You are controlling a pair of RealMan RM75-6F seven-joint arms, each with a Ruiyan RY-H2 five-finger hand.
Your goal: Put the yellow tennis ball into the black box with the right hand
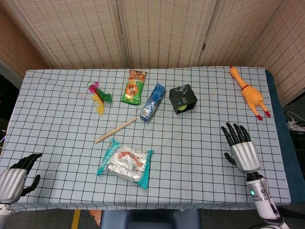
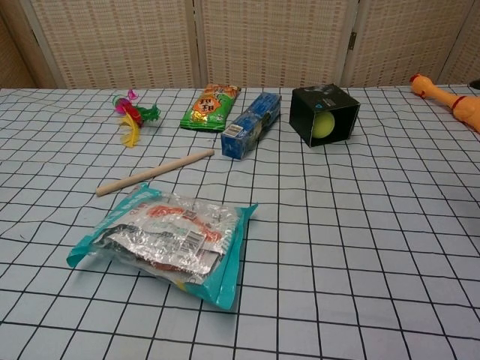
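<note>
1. Closest to the robot, at the table's near edge, the left hand hangs low by the left corner, holding nothing, its dark fingers loosely apart and slightly bent.
2. On the other side the right hand hovers over the checked tablecloth near the right edge, empty, fingers spread and pointing away from the robot. It is well apart from the box and does not show in the chest view.
3. A crinkly silver snack packet with teal ends lies flat in the near middle of the table.
4. Just beyond it a plain wooden stick lies slantwise.
5. Farther back stands the black box, tipped on its side so that its opening faces the robot.
6. The yellow tennis ball sits inside that box: a bright yellow-green round against the dark interior, resting on the box's lower wall, partly shadowed.
7. Left of the box lie a blue carton and, beside that, a green snack bag.
8. Far left there is a feathered toy in pink, green and yellow.
9. At the far right corner a yellow rubber chicken lies stretched out.
</note>
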